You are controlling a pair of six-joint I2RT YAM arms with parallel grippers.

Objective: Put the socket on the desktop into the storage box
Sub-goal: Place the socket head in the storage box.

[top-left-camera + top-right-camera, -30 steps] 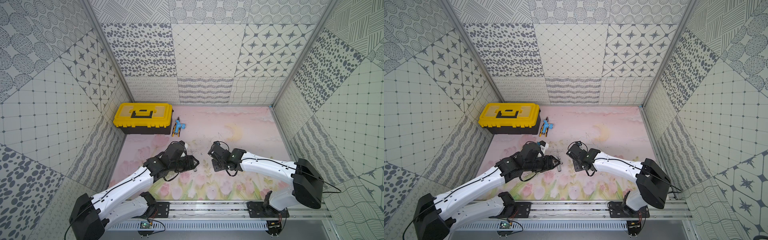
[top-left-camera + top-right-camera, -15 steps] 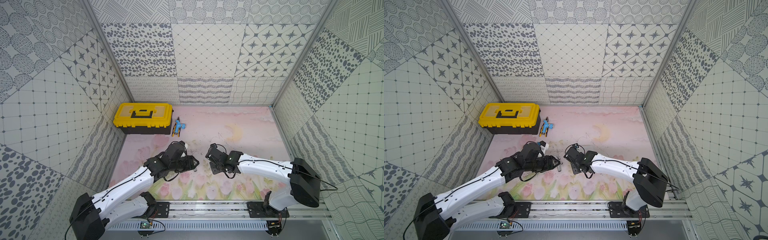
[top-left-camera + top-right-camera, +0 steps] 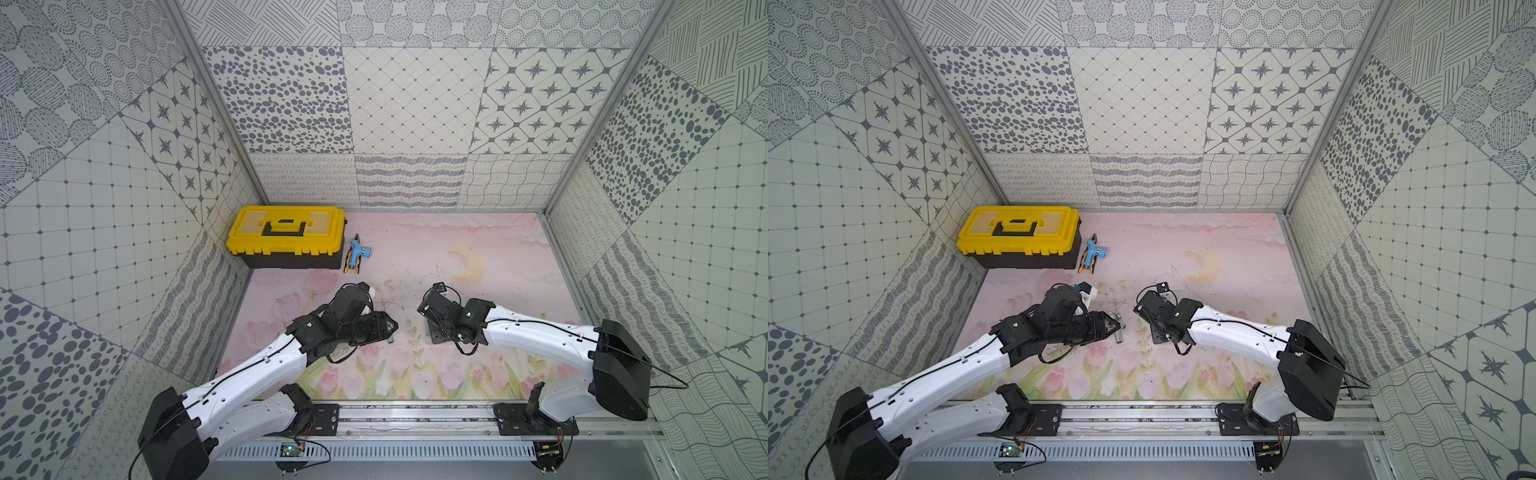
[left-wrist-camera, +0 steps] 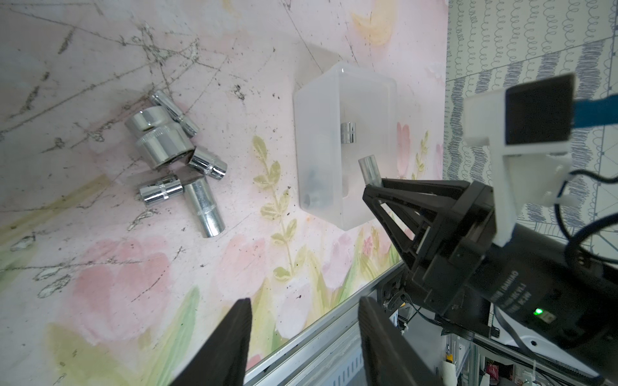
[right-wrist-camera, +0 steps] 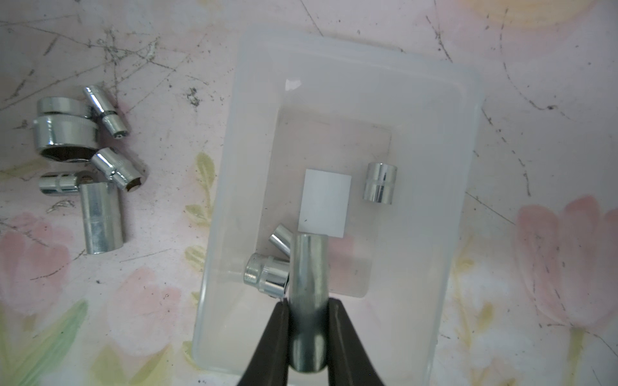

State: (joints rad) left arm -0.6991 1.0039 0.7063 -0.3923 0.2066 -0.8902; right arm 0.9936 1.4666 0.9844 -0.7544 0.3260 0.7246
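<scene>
In both top views my arms meet over the pink flowered bench (image 3: 478,257). My left claw (image 3: 388,326) is by a cluster of loose sockets (image 3: 1119,328), my right claw (image 3: 434,330) is just right of it, and a yellow toolbox (image 3: 286,226) sits far left.

Left wrist view: my left claw's fingers (image 4: 240,334) stand partly apart, holding nothing. The storage box (image 4: 317,150) lies right of the loose sockets.

Right wrist view: my right claw pinches a long socket (image 5: 309,267) over the open box, with three smaller sockets (image 5: 379,182) inside.

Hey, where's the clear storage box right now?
In the right wrist view the storage box sits on the desktop under the right gripper, which holds a socket, with loose sockets just to its left.
</scene>
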